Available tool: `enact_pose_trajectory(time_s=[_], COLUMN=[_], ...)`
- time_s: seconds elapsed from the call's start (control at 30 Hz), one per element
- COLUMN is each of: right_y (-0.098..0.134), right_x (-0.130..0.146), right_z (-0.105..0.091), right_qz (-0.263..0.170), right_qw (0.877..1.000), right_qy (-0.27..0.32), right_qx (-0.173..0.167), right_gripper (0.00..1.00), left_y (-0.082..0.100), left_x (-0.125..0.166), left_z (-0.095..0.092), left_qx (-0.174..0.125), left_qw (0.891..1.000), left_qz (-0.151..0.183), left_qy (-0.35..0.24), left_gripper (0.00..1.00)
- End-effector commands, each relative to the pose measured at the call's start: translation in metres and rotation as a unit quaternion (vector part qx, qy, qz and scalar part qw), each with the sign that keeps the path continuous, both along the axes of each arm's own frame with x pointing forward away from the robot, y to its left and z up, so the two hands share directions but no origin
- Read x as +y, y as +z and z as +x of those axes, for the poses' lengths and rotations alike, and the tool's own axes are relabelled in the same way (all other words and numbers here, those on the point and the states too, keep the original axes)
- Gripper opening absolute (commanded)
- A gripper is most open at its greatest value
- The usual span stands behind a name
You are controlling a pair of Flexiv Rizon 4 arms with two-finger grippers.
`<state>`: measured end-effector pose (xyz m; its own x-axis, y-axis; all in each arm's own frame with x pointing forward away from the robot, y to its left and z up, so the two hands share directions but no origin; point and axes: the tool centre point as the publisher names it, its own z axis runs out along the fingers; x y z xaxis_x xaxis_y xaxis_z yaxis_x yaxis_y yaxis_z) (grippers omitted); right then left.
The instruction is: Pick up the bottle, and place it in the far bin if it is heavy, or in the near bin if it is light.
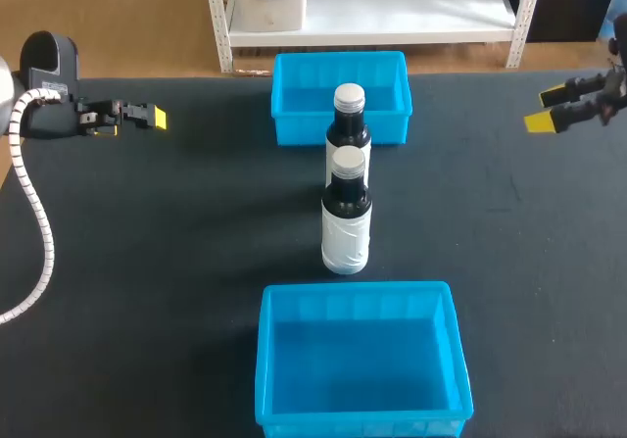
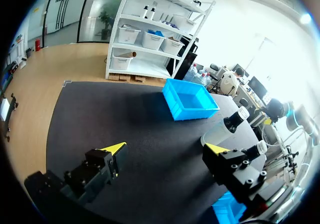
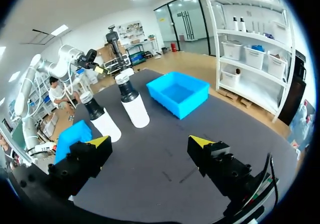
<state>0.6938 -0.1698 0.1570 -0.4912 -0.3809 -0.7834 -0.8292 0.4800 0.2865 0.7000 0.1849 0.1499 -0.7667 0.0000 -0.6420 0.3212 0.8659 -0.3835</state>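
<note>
The black table [image 1: 147, 262] is carrying a far blue bin [image 1: 290, 115] and a near blue bin [image 1: 269, 360], with a far bottle [image 1: 349, 122] and a near bottle [image 1: 346, 224] standing upright between them.

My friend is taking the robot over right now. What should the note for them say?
Left gripper: open, empty, over the left of the table.
Right gripper: open, empty, over the far right.
Two white-capped dark bottles stand upright in a row between the blue bins: far bottle just before the far bin, near bottle short of the near bin.
Both bins are empty.
Done: nothing. Left: lift a bottle, feel its weight, heavy goes in the far bin, light in the near bin.
</note>
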Motion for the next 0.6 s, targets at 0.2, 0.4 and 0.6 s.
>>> enact_pose_trajectory(time_s=[0.2, 0.4, 0.6], right_y=[-0.0012, -0.0012, -0.0057], right_x=[-0.0019, -0.0019, -0.004], right_z=[0.0046, 0.0046, 0.0035], right_qz=[0.065, 0.065, 0.067], right_qw=[0.992, 0.992, 0.992], right_qy=[0.101, 0.101, 0.103], right_qx=[0.048, 0.048, 0.024], right_gripper=[1.0, 1.0, 1.0], left_y=[0.0, 0.0, 0.0], left_x=[0.0, 0.0, 0.0], left_z=[0.0, 0.0, 0.0], left_qx=[0.0, 0.0, 0.0], left_qw=[1.0, 1.0, 1.0], left_qz=[0.0, 0.0, 0.0], left_qy=[0.0, 0.0, 0.0], left_gripper=[1.0, 1.0, 1.0])
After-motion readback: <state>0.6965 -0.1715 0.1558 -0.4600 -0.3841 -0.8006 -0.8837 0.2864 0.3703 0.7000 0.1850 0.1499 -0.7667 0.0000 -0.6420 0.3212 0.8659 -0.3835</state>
